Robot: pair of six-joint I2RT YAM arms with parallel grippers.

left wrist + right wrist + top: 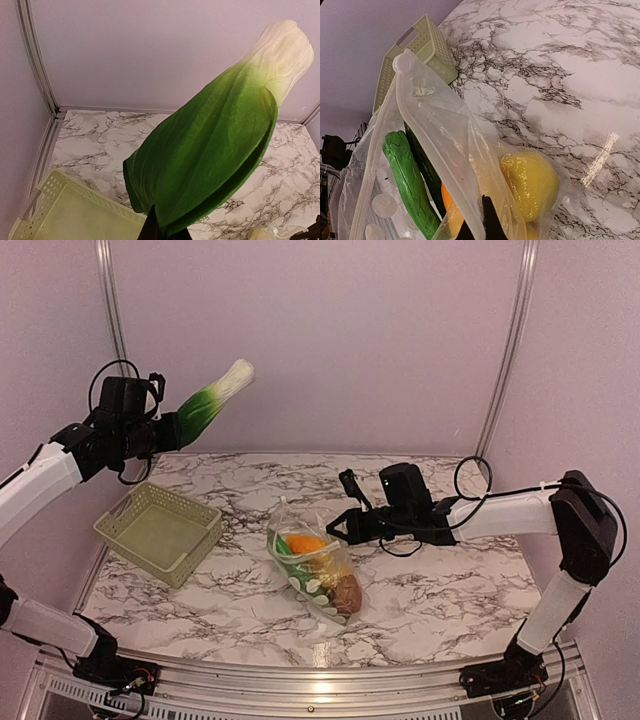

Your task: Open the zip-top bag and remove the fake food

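The left tool (168, 430) was clenched on a green-and-white vegetable (212, 400), held high over the basket (160, 532) near the far-left corner of the surface (450, 590). The right tool (335, 528) pinched the edge of the zip-top bag (315, 565) mid-surface. A lemon (530, 182), green pieces (407, 185) and a brown lump (347, 592) lay inside.

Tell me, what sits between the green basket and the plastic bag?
Nothing. The top view shows only bare marble table between the basket and the zip-top bag.
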